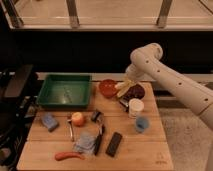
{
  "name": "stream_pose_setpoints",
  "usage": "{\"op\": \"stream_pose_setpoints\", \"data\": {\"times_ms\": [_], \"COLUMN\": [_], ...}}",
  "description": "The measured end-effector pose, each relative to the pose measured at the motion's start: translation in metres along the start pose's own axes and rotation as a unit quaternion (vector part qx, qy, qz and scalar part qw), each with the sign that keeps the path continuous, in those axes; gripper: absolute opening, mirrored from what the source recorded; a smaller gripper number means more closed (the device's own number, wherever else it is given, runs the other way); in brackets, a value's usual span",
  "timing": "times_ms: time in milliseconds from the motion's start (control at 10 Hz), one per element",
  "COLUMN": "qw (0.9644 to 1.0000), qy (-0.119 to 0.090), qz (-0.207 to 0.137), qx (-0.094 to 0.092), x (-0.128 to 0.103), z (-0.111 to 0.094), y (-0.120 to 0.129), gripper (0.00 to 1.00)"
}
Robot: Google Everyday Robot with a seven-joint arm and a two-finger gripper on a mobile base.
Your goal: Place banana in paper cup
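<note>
Tabletop: pale wooden tabletop point(145, 152), the landmark here.
Behind tabletop: dark wall band, then a bright windowed strip with dark upright posts point(73, 13).
Right of tabletop: grey speckled floor point(186, 134).
Left of tabletop: dark equipment point(15, 95).
Pincer: pincer point(124, 88) above the tabletop's far edge.

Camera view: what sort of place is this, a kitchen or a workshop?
Probably a robot test area, not a kitchen. A wooden table holds a mixed set: green tray, paper cup, blue cup. The gripper carries a banana above them, by large windows.
</note>
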Motion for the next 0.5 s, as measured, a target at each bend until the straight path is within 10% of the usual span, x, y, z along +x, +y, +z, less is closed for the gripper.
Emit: {"op": "stream_pose_setpoints", "data": {"times_ms": [500], "qw": [0.9976], "qy": [0.015], "qz": [0.061], "qx": [-0.031], "x": [-0.015], "z": [-0.02], "y": [0.082], "gripper": [0.14]}}
